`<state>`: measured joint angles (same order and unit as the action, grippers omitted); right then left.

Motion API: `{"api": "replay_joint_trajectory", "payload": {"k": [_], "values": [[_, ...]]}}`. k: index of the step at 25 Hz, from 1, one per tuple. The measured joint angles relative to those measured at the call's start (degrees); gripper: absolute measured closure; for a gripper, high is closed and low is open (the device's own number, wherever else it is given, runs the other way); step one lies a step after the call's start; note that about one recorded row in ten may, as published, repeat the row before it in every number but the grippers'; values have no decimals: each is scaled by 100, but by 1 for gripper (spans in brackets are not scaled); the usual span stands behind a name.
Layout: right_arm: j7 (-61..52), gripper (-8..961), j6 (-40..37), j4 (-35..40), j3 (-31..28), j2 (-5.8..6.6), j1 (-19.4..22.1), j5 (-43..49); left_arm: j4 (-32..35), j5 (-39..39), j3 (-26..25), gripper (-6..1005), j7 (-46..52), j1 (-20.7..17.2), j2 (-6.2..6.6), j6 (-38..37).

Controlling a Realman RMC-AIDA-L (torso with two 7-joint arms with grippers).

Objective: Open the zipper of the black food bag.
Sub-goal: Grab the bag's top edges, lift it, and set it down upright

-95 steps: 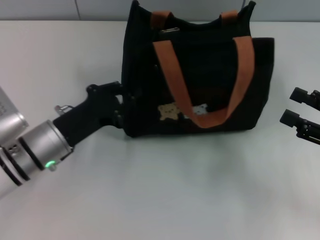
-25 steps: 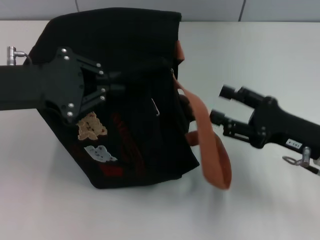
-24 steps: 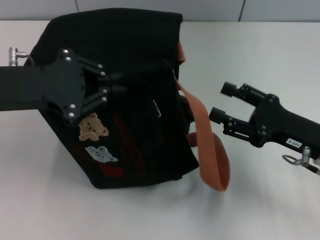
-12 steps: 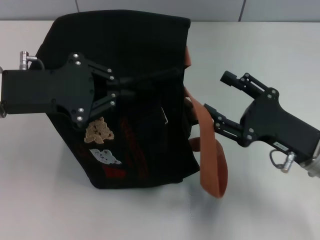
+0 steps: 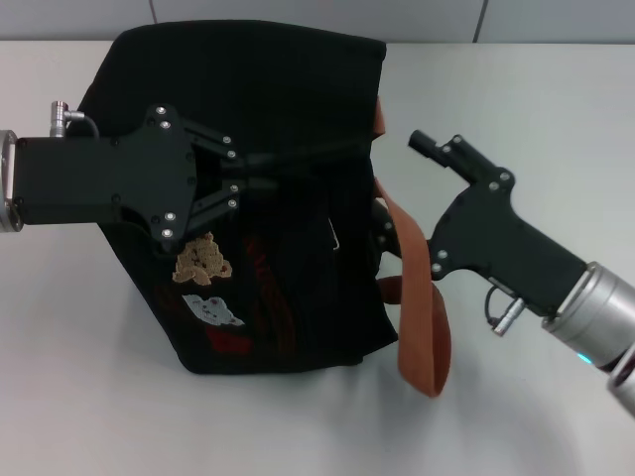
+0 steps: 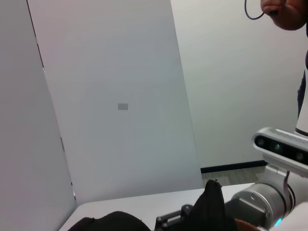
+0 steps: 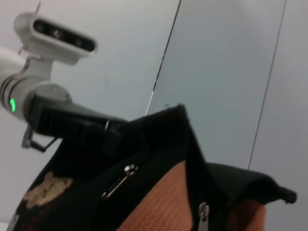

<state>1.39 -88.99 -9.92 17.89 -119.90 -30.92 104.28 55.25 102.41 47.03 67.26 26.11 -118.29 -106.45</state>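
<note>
1. The left gripper has its jaws clenched on the black food bag.
2. The right gripper is at the zipper; its jaws are open.
3. The bag stands on the table.

Left arm: reaches in across the bag from the bag's left side, wrist level.
Left gripper: over the bag's upper face, fingers drawn together on a fold of fabric.
Right arm: angled in from the bag's right side.
Right gripper: at the bag's right edge, one finger spread from the other.
</note>
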Motion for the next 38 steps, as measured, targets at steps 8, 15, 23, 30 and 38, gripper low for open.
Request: {"api": "replay_joint_trajectory", "payload": {"k": [8, 15, 23, 30, 38], "values": [[742, 197, 122, -346, -217, 1, -44, -6, -6, 9, 0, 896, 9, 17, -8, 11], [1399, 196, 179, -586, -598, 2, -72, 4, -6, 12, -1, 896, 20, 26, -9, 12], [2115, 196, 197, -799, -655, 2, -59, 24, -6, 11, -1, 896, 21, 26, -10, 10], [2236, 207, 199, -820, -597, 2, -26, 128, -52, -6, -1, 896, 4, 26, -10, 10], [2422, 393, 199, -821, -591, 2, -22, 407, -67, -8, -1, 895, -3, 25, -9, -21]]}}
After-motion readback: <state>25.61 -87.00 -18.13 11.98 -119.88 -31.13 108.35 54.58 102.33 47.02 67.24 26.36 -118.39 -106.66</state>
